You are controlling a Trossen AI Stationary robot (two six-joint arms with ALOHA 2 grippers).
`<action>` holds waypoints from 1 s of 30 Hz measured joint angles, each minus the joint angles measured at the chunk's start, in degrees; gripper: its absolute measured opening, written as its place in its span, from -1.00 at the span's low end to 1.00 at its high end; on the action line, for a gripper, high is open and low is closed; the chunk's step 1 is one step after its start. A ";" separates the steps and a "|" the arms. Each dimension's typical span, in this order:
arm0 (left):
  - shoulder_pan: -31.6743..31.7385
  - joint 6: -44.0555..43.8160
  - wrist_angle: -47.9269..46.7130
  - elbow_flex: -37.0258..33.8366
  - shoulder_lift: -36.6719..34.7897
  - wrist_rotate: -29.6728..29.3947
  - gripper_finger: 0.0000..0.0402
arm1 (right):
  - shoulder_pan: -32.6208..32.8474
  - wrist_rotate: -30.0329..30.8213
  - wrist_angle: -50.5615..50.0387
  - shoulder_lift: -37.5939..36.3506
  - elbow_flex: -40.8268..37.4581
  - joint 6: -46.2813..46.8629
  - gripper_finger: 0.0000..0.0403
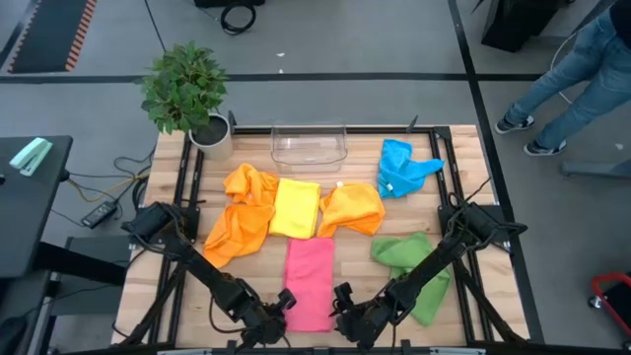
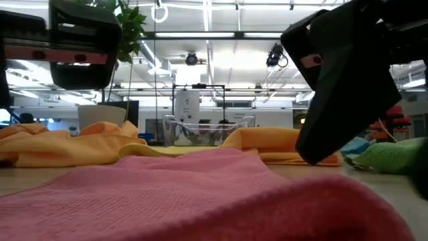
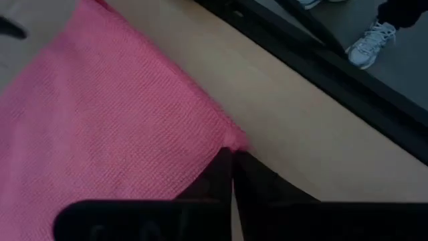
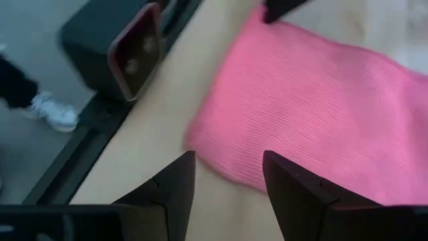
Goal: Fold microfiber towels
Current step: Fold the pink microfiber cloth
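The pink towel (image 1: 309,281) lies flat at the counter's (image 1: 463,173) near edge. The left gripper (image 3: 231,155), jaws closed, pinches its near corner; the right gripper (image 4: 227,175), jaws open and empty, hovers over the other near corner.

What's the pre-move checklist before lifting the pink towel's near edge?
1. Left tool shut on pink towel corner: ok.
2. Right tool open, its corner ahead of the fingers, not yet between them: not ok.
3. Towel lying flat: ok.
4. Fold path clear: yellow towel touches or overlaps the far edge: not ok.
5. Green towel clear of the pink one: ok.
6. How much cloth the left tool holds: cannot tell.
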 joint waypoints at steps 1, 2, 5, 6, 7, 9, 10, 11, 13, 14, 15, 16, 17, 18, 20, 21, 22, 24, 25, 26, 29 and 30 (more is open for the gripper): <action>0.03 0.00 0.00 -0.02 0.00 -0.11 -0.95 | 0.00 -1.21 0.44 0.27 0.00 -1.17 -0.09; 0.03 -0.02 0.02 -0.02 0.00 -0.16 -0.94 | 0.00 -2.77 1.10 0.53 0.02 -2.31 -0.09; 0.03 -0.07 0.04 -0.04 0.00 -0.18 -0.88 | 0.09 -5.11 3.94 2.11 0.02 -5.53 -0.09; 0.03 -0.33 0.04 -0.04 0.00 -0.18 -0.87 | 0.15 -4.74 4.44 2.44 0.02 -6.23 -0.09; 0.03 -1.21 0.04 -0.04 0.00 -0.24 -0.88 | 0.25 -3.42 4.81 2.69 0.02 -6.88 -0.09; 0.03 -2.82 0.06 -0.04 0.00 -0.22 -0.93 | 0.28 0.66 5.06 2.71 0.02 -7.28 -0.09; 0.03 -3.48 0.05 -0.04 0.00 -0.24 -0.95 | 0.28 2.00 5.22 2.71 0.02 -7.28 -0.09; 0.03 -4.21 0.07 -0.04 0.00 -0.23 -0.96 | 0.23 2.30 5.32 2.71 0.02 -7.28 -0.09; 0.03 -4.55 0.07 -0.04 0.00 -0.22 -0.95 | 0.18 1.52 5.31 2.71 0.02 -7.32 -0.11; 0.03 -4.55 0.07 -0.04 0.00 -0.20 -0.93 | 0.25 0.76 5.29 2.71 0.02 -7.30 -0.14; 0.03 -4.57 0.09 -0.04 0.02 -0.19 -0.92 | 0.48 0.15 5.12 2.71 0.02 -7.30 -0.16; 0.03 -4.61 0.09 -0.04 0.02 -0.20 -0.92 | 0.75 -0.12 4.88 2.71 0.02 -7.31 -0.20; 0.03 -4.76 0.10 -0.04 0.02 -0.19 -0.92 | 1.04 -0.17 4.79 2.71 0.02 -7.32 -0.23; 0.03 -5.31 0.10 -0.04 0.02 -0.17 -0.93 | 1.30 -0.21 4.84 2.71 0.02 -7.32 -0.27; 0.03 -5.78 0.11 -0.04 0.02 -0.18 -0.96 | 1.72 -0.27 4.88 2.71 0.02 -7.16 -0.33; 0.03 -5.75 0.13 -0.04 0.02 -0.18 -0.97 | 1.80 -0.26 5.07 2.95 0.02 -7.04 -0.36; 0.03 -5.71 0.15 -0.04 0.02 -0.16 -0.97 | 1.81 -0.25 5.15 3.12 0.04 -7.00 -0.39; 0.09 -5.75 0.21 -0.04 0.02 -0.15 -0.94 | 1.70 -0.09 4.88 3.22 0.04 -6.67 -0.43; 0.13 -5.75 0.22 -0.04 0.04 -0.08 -0.92 | 1.46 0.17 4.94 3.22 0.04 -6.30 -0.44; 0.14 -5.75 0.27 -0.05 0.04 -0.07 -0.91 | 1.30 0.63 5.03 3.22 0.04 -5.81 -0.44; 0.14 -5.87 0.28 -0.07 0.04 -0.07 -0.92 | 1.01 2.05 4.97 3.22 0.04 -5.27 -0.44; 0.14 -6.17 0.28 -0.07 0.04 -0.09 -0.94 | 0.96 2.21 5.13 3.22 0.04 -5.24 -0.43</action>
